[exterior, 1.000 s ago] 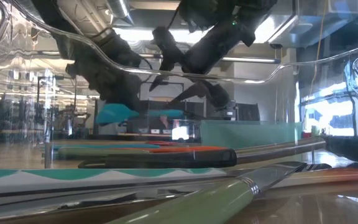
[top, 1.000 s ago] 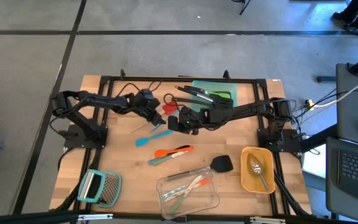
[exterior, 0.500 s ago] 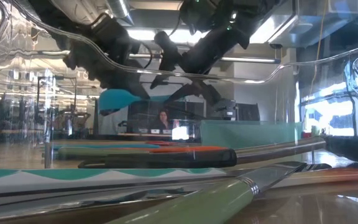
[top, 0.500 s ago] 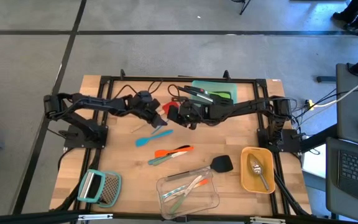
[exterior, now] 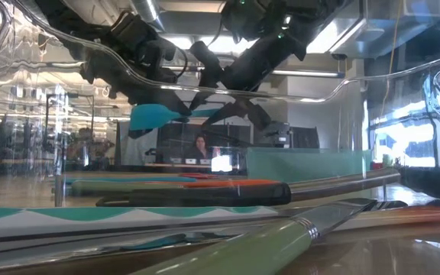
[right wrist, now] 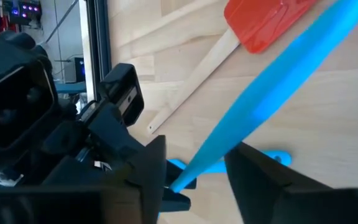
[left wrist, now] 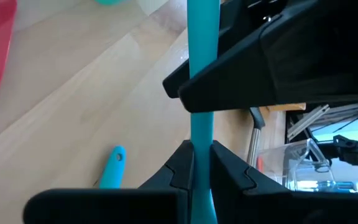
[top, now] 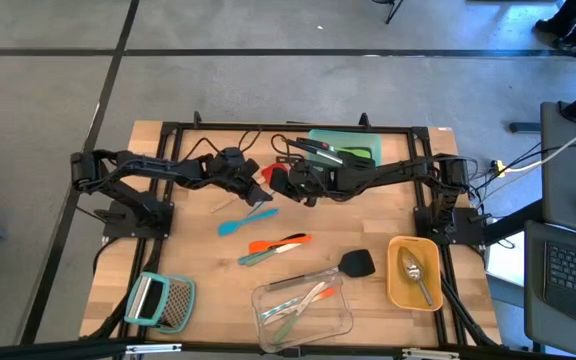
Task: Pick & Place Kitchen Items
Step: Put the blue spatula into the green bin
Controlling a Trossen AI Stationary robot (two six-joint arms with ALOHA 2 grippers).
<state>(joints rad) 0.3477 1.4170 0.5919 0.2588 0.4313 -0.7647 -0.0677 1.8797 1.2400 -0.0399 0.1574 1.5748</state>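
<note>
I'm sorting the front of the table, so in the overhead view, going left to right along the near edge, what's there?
Grater → clear container → black spatula → yellow container holding a spoon.

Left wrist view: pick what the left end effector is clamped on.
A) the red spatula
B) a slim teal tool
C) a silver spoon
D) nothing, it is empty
B: the left end effector has its two dark fingers pressed against either side of the slim teal tool, whose handle runs straight up between them, clear of the wooden tabletop.
</note>
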